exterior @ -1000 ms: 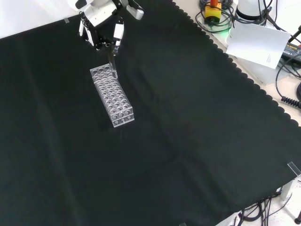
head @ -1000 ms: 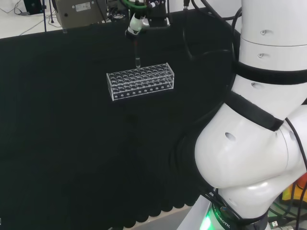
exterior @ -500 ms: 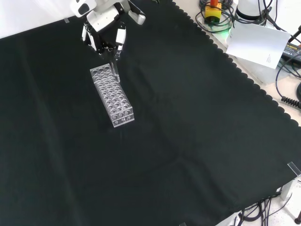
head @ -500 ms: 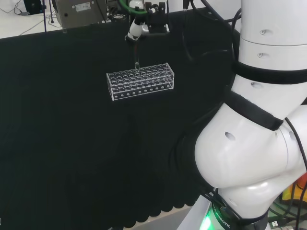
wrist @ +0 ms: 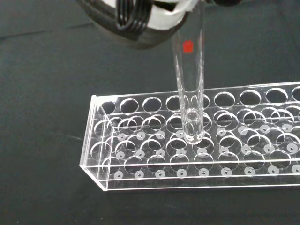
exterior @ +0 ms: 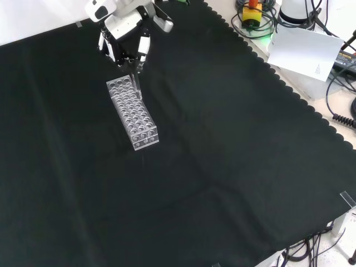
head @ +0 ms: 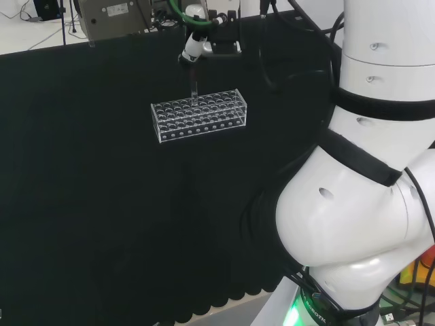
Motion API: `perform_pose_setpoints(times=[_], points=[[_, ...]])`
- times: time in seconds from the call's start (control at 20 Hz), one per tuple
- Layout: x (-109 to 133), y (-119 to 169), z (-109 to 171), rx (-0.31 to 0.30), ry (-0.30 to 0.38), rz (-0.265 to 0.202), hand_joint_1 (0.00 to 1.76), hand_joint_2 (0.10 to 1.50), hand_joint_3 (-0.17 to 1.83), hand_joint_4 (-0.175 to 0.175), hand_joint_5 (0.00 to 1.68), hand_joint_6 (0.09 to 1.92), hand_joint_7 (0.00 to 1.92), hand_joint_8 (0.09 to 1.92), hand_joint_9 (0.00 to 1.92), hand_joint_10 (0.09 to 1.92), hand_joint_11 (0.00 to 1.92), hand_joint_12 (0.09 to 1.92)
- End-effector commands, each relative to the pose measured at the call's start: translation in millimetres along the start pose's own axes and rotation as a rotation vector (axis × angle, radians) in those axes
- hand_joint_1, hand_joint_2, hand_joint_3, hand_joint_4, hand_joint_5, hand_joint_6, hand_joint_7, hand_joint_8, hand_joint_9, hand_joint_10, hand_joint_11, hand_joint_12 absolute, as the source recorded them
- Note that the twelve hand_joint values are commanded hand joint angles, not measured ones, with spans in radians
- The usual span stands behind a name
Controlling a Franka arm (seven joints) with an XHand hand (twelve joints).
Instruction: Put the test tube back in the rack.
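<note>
The hand (exterior: 127, 34) pinches the top of a clear tube (wrist: 190, 79) and holds it upright over the rack (head: 198, 114). In the wrist view the tube's rounded bottom is still above a hole in the rack's top plate, in a row near the long edge. The rack lies on the black counter (exterior: 222, 139), left of centre in the front view.

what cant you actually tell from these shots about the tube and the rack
- Test tube top end: in the wrist view a blurred white part of the hand covers it.
- Rack: the wrist view's edge cuts off one end.
- Which hole the tube is over: head and front views show it too small.
</note>
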State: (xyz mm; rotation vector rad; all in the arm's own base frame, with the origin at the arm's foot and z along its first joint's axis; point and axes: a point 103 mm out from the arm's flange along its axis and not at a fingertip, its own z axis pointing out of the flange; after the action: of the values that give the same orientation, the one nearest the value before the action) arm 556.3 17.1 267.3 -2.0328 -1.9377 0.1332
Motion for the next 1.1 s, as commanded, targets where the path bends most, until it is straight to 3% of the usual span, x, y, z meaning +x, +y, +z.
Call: perform_pose_setpoints(times=[0.05, 1.1], points=[[-3.3, 0.3, 4.7, -0.021, 0.005, -0.005, 1.42, 0.97, 0.0, -0.175, 1.22, 0.52, 1.8, 0.33, 1.31, 0.5, 0.76, 1.23], [-7.6, 7.2, 11.7, -0.02, -0.014, 0.005, 1.42, 0.97, 0.0, -0.175, 1.22, 0.51, 1.8, 0.33, 1.31, 0.5, 0.76, 1.23]])
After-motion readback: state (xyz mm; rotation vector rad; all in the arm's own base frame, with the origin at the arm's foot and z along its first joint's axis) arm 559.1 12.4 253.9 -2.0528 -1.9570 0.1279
